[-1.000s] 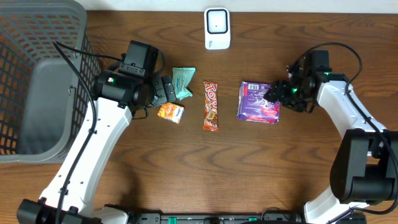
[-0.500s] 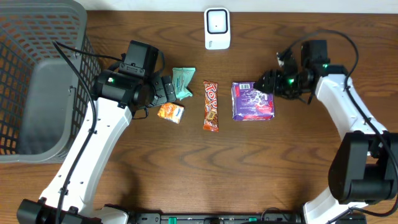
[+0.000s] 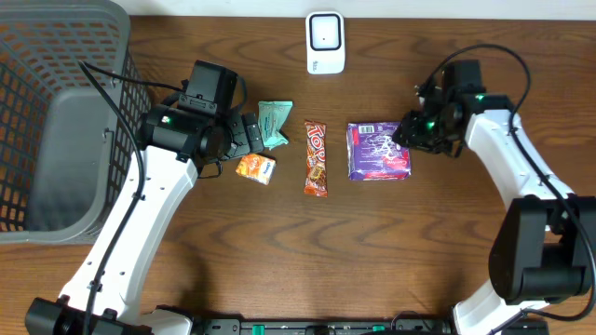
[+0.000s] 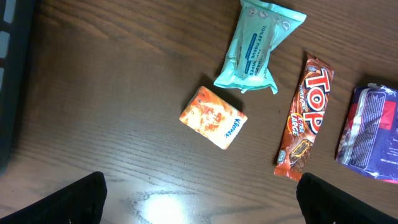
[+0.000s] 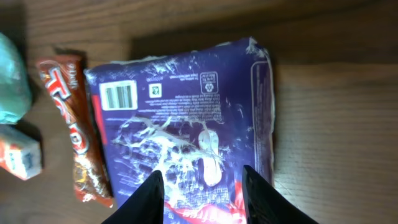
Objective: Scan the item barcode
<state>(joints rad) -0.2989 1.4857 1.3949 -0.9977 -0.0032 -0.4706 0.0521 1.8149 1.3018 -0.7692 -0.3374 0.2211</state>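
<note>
**Current state**

1. Item. The purple packet (image 3: 377, 154) lies flat on the counter (image 3: 372, 251), below and to the right of the white scanner (image 3: 325, 42) and well apart from it. Its barcode (image 5: 118, 96) faces upward near one corner, clear of the fingers, so the label is not covered during pickup.

2. Right hand. The right hand (image 5: 202, 180) is positioned over the packet end opposite the barcode. Its fingers (image 5: 152, 199) stand partly apart with the wrapper showing between them. The views do not show whether the fingers have pinched the wrapper or only rest against it.

3. Left hand. The left hand (image 4: 202, 202) is spread fully wide and holds nothing. It hovers above the orange packet (image 4: 213, 117) and the teal tissue pack (image 4: 258, 43), out of the right arm's path.

4. Other items. A candy bar (image 3: 317, 158) lies just beside the purple packet. A wire basket (image 3: 56, 56) stands at the far left.

**Assessment**

The step in hand is the grasp. Scanning is not yet done. The next move probably calls for a firm hold, a lift, and turning the barcode toward the scanner face. A slack wrapper may slip or fold over the label.
</note>
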